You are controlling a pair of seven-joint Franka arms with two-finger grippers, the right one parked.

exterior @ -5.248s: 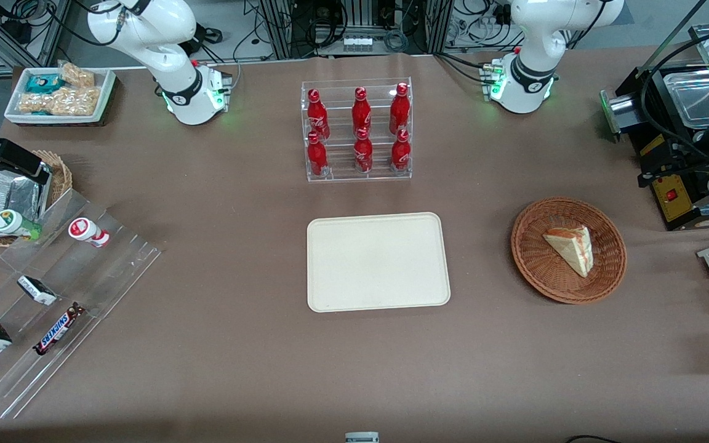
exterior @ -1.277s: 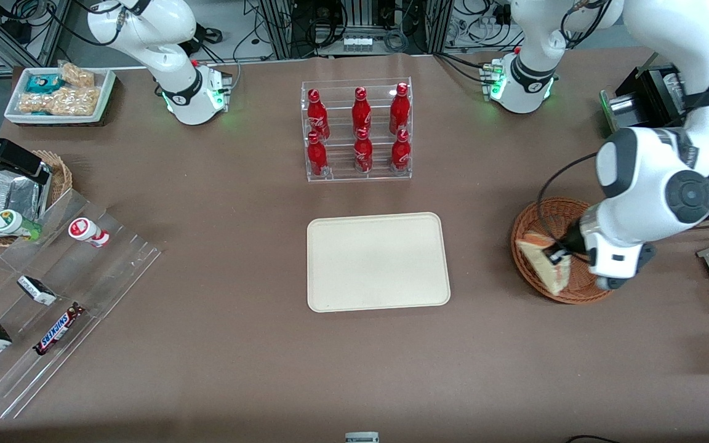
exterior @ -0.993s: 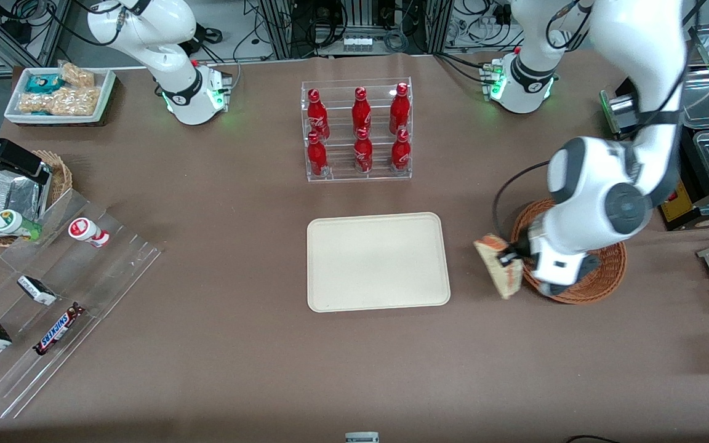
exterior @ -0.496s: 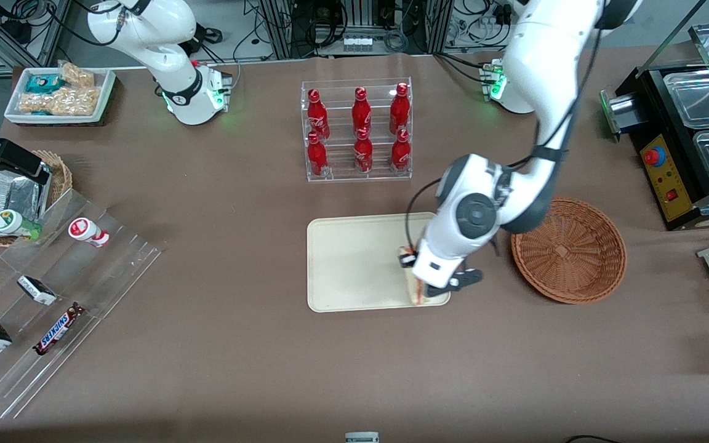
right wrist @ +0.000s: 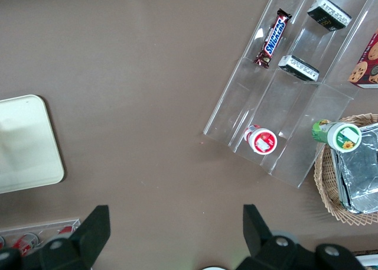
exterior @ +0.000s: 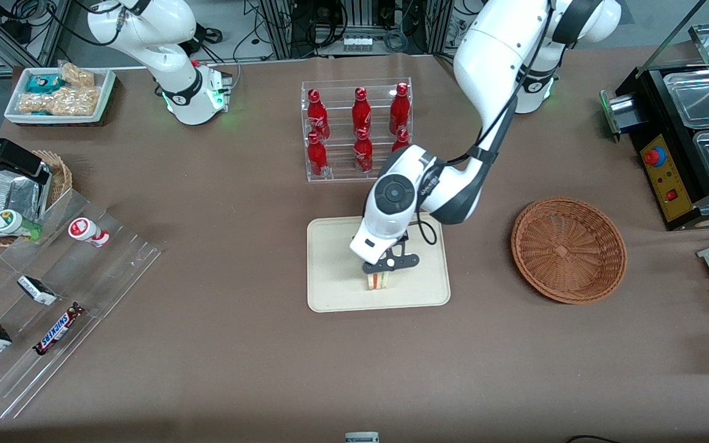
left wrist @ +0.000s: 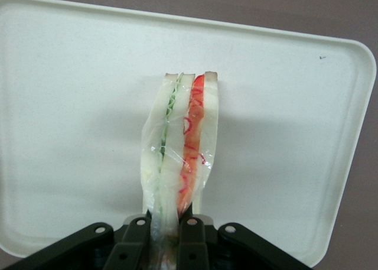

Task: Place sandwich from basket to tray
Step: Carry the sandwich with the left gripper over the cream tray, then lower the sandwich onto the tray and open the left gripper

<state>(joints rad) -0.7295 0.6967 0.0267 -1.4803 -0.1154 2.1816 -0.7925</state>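
Sandwich (left wrist: 180, 158) clamped edge-up in our gripper (exterior: 385, 271), fingers pinching its bread faces, over the tray (exterior: 336, 289) toward its 6 o'clock rim. We judge lowering comes next. Basket (exterior: 568, 249) at 3 o'clock, emptied.

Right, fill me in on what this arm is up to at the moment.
The left arm's gripper is shut on the sandwich and holds it over the cream tray, cut edge up, toward the tray edge nearest the front camera. The wicker basket it belongs to sits empty, toward the working arm's end of the table. Whether the sandwich is touching the tray cannot be told; it is not released yet.
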